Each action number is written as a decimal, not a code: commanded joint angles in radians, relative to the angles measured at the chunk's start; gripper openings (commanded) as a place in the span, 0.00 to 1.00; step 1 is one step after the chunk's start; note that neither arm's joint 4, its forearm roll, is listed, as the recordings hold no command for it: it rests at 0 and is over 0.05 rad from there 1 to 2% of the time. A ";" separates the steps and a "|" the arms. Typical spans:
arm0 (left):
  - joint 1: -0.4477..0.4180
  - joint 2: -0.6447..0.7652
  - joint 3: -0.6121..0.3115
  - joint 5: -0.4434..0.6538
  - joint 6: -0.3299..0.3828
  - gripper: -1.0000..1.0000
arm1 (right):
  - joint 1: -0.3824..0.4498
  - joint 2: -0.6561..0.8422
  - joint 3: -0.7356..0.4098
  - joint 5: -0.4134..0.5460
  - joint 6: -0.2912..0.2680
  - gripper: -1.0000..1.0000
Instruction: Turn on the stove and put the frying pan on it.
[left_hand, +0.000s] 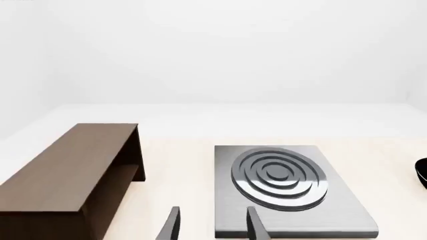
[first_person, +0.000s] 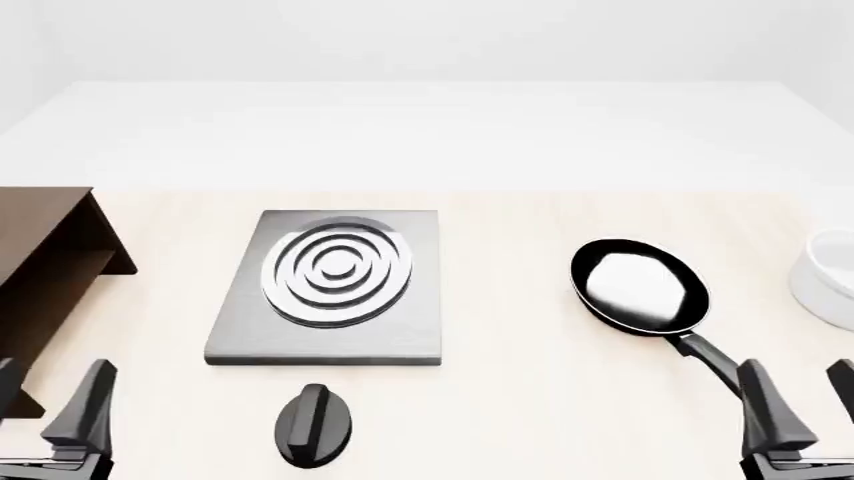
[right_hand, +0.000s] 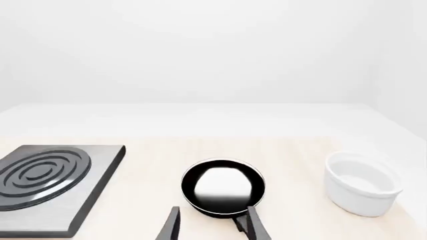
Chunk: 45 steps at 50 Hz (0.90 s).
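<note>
Claws cropped; pan handle seemingly part-hidden.

The stove lies mid-worktop, its black knob just in front. The frying pan sits well apart on the right, between stove and white bowl. A brown cabinet stands left.

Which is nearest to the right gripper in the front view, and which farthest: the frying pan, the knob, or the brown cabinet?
From the right gripper:
1. Frying pan, its handle reaching down beside the gripper.
2. Knob, lower middle, in front of the stove.
3. Brown cabinet, far left edge.
</note>
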<state>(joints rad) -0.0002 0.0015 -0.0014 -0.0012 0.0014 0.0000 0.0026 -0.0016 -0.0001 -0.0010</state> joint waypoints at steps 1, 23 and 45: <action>-0.001 0.001 -0.003 -0.005 0.002 1.00 | 0.002 0.002 -0.003 0.001 -0.003 1.00; 0.010 0.005 -0.025 0.009 0.014 1.00 | 0.007 0.001 -0.003 -0.004 -0.008 1.00; -0.233 0.216 -0.333 0.345 -0.009 1.00 | 0.007 0.003 -0.003 -0.002 0.019 1.00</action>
<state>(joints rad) -0.1359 0.1450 -0.2139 0.1911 0.0006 0.0087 0.0069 -0.0053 -0.0055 0.0029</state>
